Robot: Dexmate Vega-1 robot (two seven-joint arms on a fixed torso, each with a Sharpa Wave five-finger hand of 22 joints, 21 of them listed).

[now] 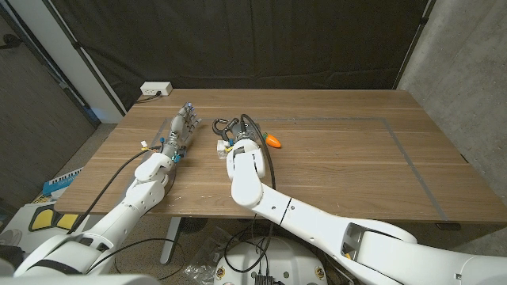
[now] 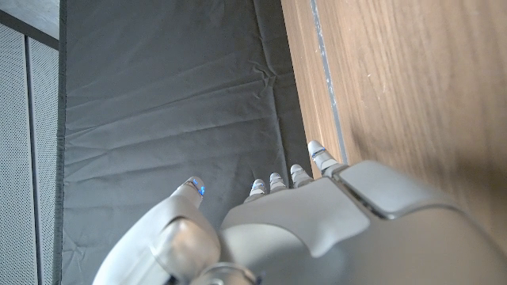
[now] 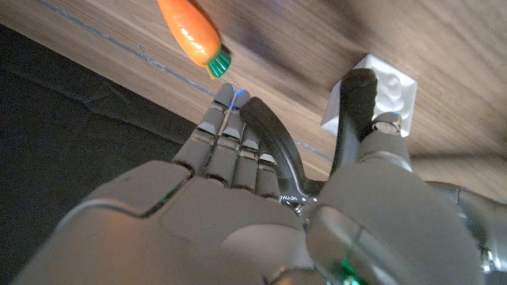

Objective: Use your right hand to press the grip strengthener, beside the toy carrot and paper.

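The right hand grips the grip strengthener, one handle under the fingers, one by the thumb. The toy carrot lies just beyond the fingertips, the paper beside the thumb. A handle could slip during squeezing if the thumb sits poorly. No readable writing.

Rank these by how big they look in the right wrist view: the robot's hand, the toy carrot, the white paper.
1. Right hand, by far the largest, though it sits closest to the camera.
2. Toy carrot and white paper look about alike; the grip strengthener partly hides the paper, so I won't rank them.
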